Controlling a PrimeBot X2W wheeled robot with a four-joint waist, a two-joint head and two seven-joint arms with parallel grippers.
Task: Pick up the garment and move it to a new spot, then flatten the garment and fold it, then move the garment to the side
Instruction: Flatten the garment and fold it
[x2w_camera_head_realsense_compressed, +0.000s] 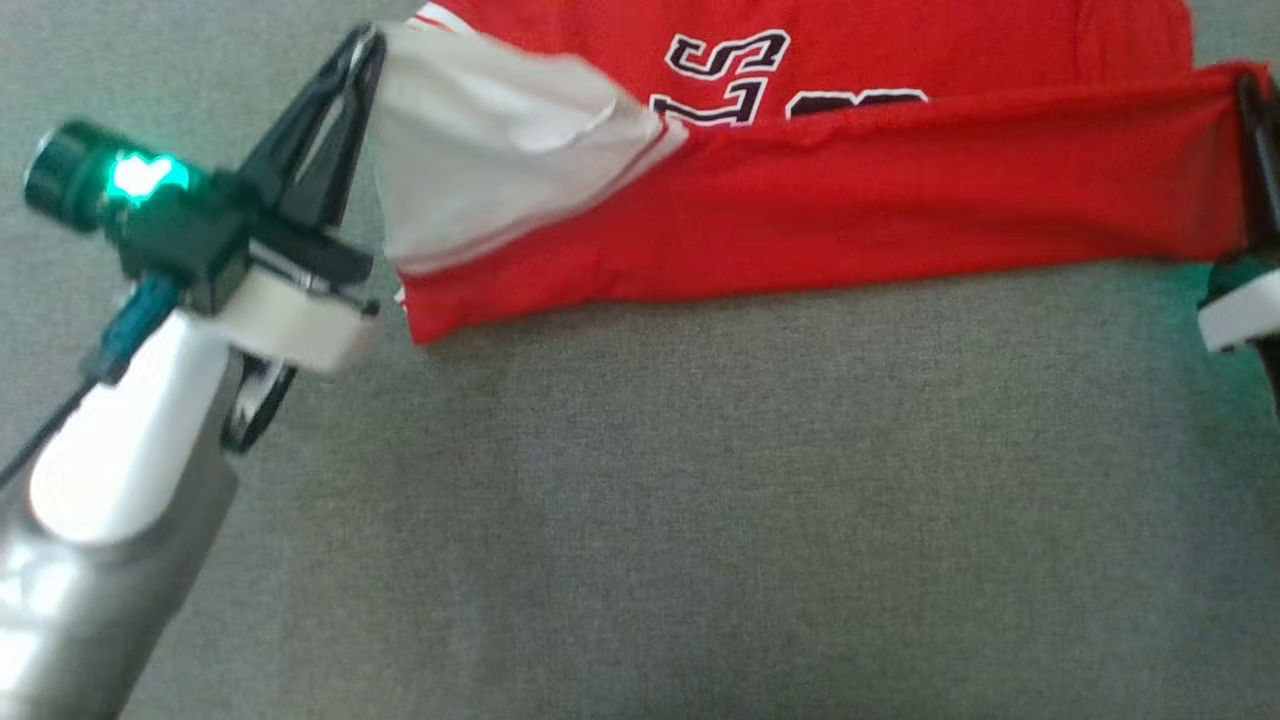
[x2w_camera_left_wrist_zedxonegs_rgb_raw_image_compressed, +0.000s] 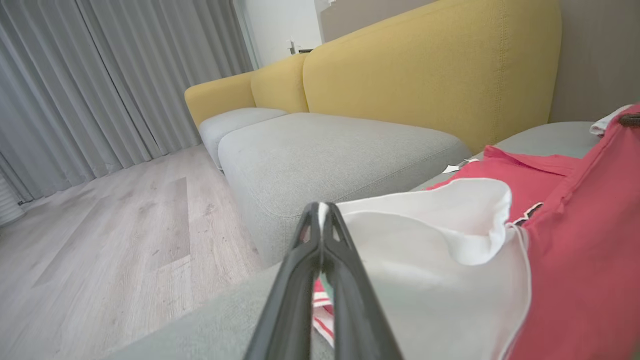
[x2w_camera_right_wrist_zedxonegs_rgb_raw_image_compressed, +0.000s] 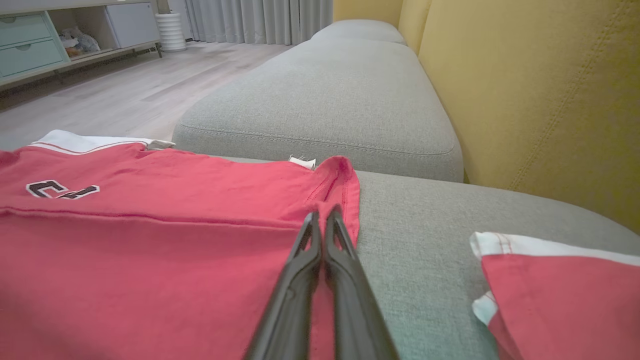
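One red garment (x2w_camera_head_realsense_compressed: 850, 210) lies across the grey sofa cushion (x2w_camera_head_realsense_compressed: 700, 500), its long axis running side to side between two grippers. The left gripper (x2w_camera_head_realsense_compressed: 366, 48) is clamped on its white sleeve (x2w_camera_head_realsense_compressed: 480, 150). The right gripper (x2w_camera_head_realsense_compressed: 1247, 88) is clamped on the opposite red edge.

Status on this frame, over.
Left fingers shut on white sleeve of red fabric jersey. Right fingers shut on its red edge. Nothing in the way.

Left gripper (x2w_camera_left_wrist_zedxonegs_rgb_raw_image_compressed: 320, 212) pinched tight on white sleeve (x2w_camera_left_wrist_zedxonegs_rgb_raw_image_compressed: 440, 260) of red jersey (x2w_camera_left_wrist_zedxonegs_rgb_raw_image_compressed: 590, 240). Grey sofa cushion (x2w_camera_left_wrist_zedxonegs_rgb_raw_image_compressed: 325, 150) beyond; yellow backrest (x2w_camera_left_wrist_zedxonegs_rgb_raw_image_compressed: 425, 65) behind.
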